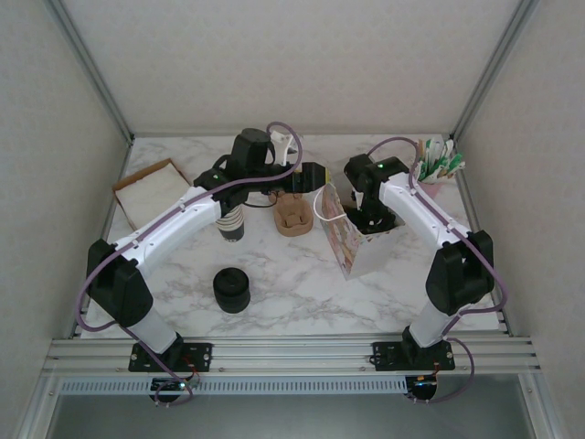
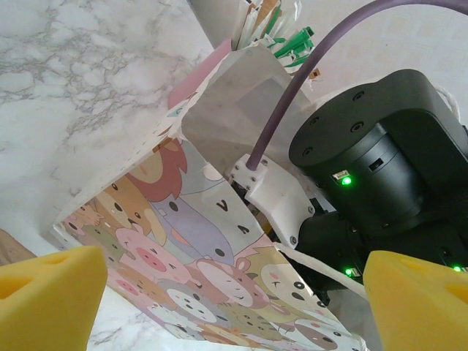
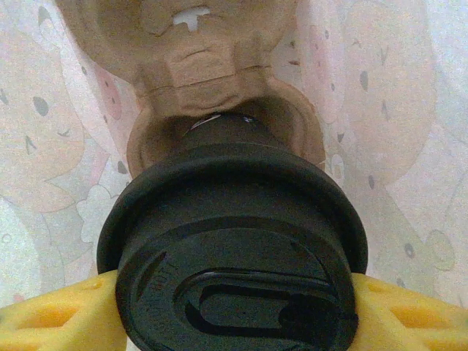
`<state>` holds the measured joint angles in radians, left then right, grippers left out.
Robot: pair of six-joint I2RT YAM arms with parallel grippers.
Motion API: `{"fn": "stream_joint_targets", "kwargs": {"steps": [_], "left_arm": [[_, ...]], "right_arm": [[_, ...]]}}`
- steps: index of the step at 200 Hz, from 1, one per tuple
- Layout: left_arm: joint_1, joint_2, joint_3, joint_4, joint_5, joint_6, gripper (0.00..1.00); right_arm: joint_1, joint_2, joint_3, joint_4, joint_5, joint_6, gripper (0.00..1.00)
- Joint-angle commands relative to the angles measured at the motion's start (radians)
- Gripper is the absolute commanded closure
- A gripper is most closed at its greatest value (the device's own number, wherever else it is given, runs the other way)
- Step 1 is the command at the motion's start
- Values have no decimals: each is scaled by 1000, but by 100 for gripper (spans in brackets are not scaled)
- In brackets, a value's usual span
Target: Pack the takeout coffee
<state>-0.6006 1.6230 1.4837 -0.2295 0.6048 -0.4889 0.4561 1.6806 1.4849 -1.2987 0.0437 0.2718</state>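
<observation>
As it stands, coffee (image 3: 234,248) is black-lidded

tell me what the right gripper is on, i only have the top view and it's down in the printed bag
observer: the right gripper is closed on the takeout coffee, gripping its black lid from both sides
operator: where's the cup's base
observer: at a pocket of a brown pulp cup carrier inside the printed bag
operator: left gripper holding anything
observer: no, the left gripper is open and empty, pointed at the bag's outer side
</observation>
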Motion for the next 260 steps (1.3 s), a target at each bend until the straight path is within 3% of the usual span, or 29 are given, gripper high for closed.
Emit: {"fn": "stream_joint_targets", "kwargs": {"steps": [1, 260], "left_arm": [[-7, -22, 24, -3, -13, 21, 9], [-8, -25, 16, 9, -12, 14, 9]], "right_arm": [[-6, 7, -24, 9, 2, -10, 33], [-4, -48, 67, -71, 6, -1, 16]]}}
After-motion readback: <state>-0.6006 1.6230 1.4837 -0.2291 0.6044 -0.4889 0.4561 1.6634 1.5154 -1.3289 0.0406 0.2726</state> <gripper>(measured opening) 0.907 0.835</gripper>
